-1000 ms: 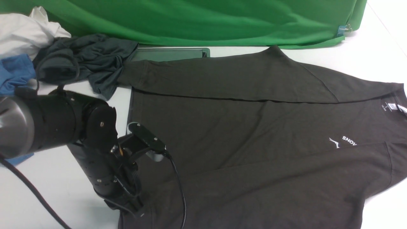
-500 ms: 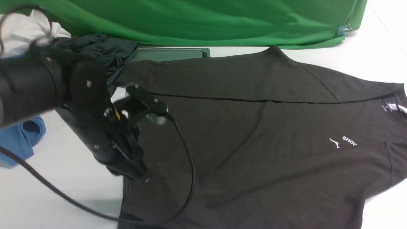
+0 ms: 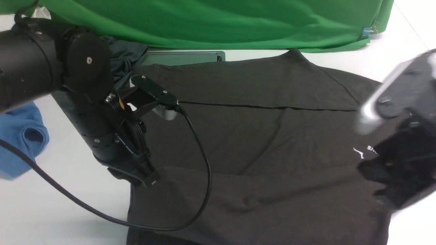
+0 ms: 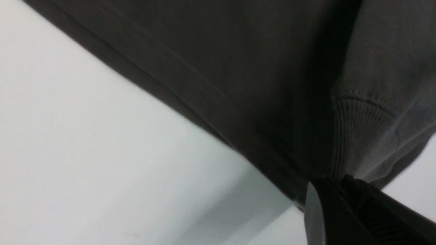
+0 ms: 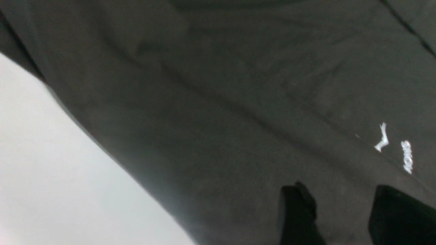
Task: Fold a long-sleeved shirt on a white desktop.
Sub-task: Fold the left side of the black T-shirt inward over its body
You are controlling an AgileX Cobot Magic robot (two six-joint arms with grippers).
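Left fingers (image 4: 323, 211) pinch the shirt (image 3: 272, 136) cuff (image 4: 357, 129), right fingers (image 5: 296, 211) gape empty; robot should lay it flat, no bunching.

Blurred right hand (image 3: 381, 180) over half-hidden shirt logo (image 3: 357, 153)

Left arm (image 3: 51, 68): black, upper left of the frame, angled down toward centre-left. Left gripper (image 3: 149, 179): pointing down, jaws drawn together, apparently pinching the ribbed cuff of the long-sleeved shirt (image 4: 361, 115). Right arm (image 3: 408, 136): right edge of the frame, motion-blurred. Right gripper (image 5: 344, 214): jaws spread apart.
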